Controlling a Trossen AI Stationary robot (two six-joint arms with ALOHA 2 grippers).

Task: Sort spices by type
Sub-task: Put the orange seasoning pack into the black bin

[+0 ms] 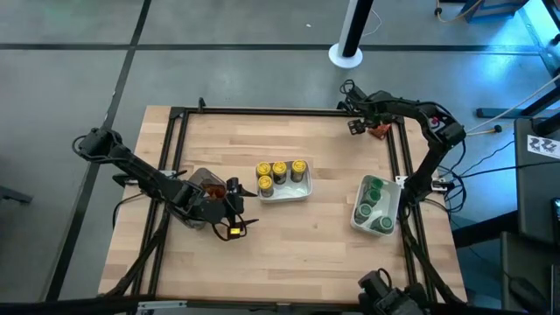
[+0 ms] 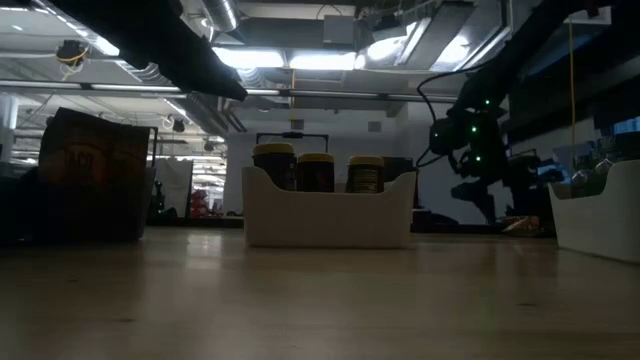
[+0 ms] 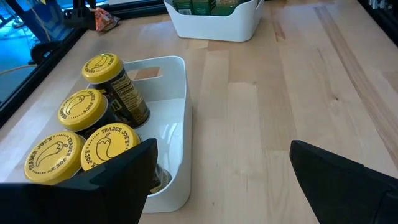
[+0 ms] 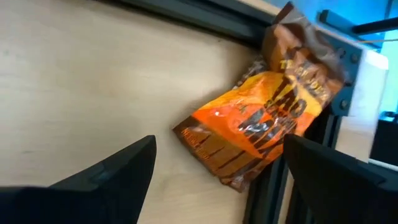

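Note:
A red-orange spice packet [image 4: 261,124] lies at the table's far right corner [image 1: 378,131], its far end propped up against the black frame rail. My right gripper [image 4: 217,180] hangs open just above and beside it [image 1: 359,125], pointing steeply down, clear of it. Several yellow-lidded jars [image 3: 93,124] stand in a white tray [image 1: 284,191] mid-table. Green-lidded jars [image 1: 374,199] fill a second white tray [image 1: 360,219] at the right. My left gripper [image 3: 217,186] waits open left of the yellow-lid tray [image 1: 236,203], with nothing between its fingers.
A clear grey bin [image 1: 203,182] sits under the left arm, dark at the left of the low view [image 2: 95,175]. A black frame rail [image 4: 273,180] runs along the table's edges, right behind the packet. Bare wood lies between the trays and toward the near edge.

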